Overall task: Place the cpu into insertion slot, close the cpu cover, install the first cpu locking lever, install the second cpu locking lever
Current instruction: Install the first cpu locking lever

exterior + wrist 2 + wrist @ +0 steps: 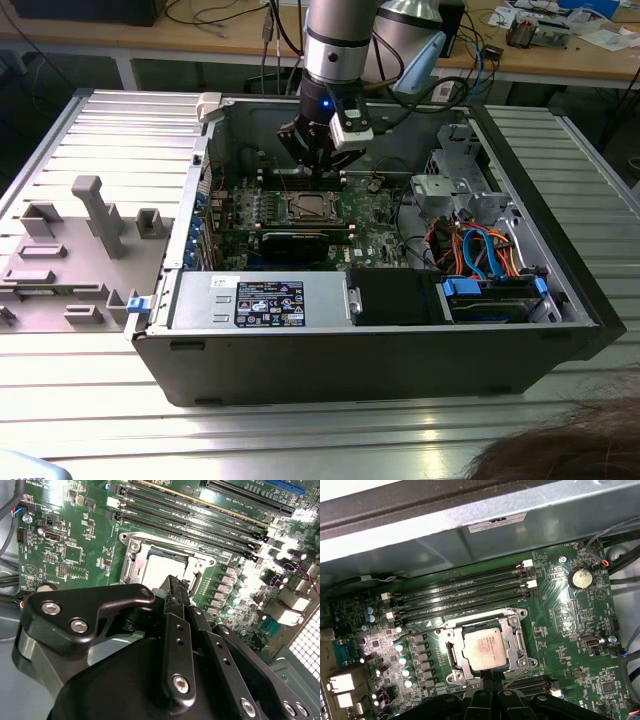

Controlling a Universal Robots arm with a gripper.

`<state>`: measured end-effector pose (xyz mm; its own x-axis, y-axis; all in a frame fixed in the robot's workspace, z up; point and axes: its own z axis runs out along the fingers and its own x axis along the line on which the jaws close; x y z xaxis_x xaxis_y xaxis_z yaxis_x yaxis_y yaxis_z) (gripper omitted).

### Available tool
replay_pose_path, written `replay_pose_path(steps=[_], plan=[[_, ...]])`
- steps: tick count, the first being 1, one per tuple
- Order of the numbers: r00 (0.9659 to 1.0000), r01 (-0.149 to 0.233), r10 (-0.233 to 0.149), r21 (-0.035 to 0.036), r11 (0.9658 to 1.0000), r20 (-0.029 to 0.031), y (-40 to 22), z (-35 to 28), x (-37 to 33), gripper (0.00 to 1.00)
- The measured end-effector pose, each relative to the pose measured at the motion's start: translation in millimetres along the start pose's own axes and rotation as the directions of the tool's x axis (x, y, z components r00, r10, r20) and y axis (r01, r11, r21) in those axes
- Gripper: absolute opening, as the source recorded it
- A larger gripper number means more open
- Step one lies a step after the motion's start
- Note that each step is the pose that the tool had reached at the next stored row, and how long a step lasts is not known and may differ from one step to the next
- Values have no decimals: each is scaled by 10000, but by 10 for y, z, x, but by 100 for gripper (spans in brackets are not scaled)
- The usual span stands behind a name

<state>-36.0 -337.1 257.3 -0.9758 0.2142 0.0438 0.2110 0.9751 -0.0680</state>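
- Hovering over the green board (560,630) inside the open computer case (330,365), my gripper (490,681) has its fingers (176,630) pinched narrow. The tips are together and hold nothing that I can see.
- The cpu (487,649) lies flat in the insertion slot (451,676). Its silvery top shows through the cut-out of the cpu cover (516,639), which looks folded down around it.
- My fingertips hang just beside the cover's edge, on a side facing memory slots (465,587).
- Risk 1: the locking levers (417,635) are thin springy wire. I judge that a closed tip pushing on 1 could slide off and jab the board or the capacitors (405,671) close by.
- Risk 2: if the cover is not fully seated, clamping force could load the chip unevenly and harm the contacts beneath it.
- Risk 3: coming down off-line, I could scrape the chip's top or catch the cover's rim and lift it.
- Whether either lever is hooked, I cannot tell.
- Count: 1 cpu, 1 insertion slot, 1 cpu cover, 2 locking levers as far as I can make out, 8 long black memory slots, 1 round coin battery (581,578), 1 gripper.
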Motion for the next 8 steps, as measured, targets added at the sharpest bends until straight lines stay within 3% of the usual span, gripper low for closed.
replay_pose_path(steps=[8], plan=[[9999,141,-141,6,9999,10,0,0,0,11]])
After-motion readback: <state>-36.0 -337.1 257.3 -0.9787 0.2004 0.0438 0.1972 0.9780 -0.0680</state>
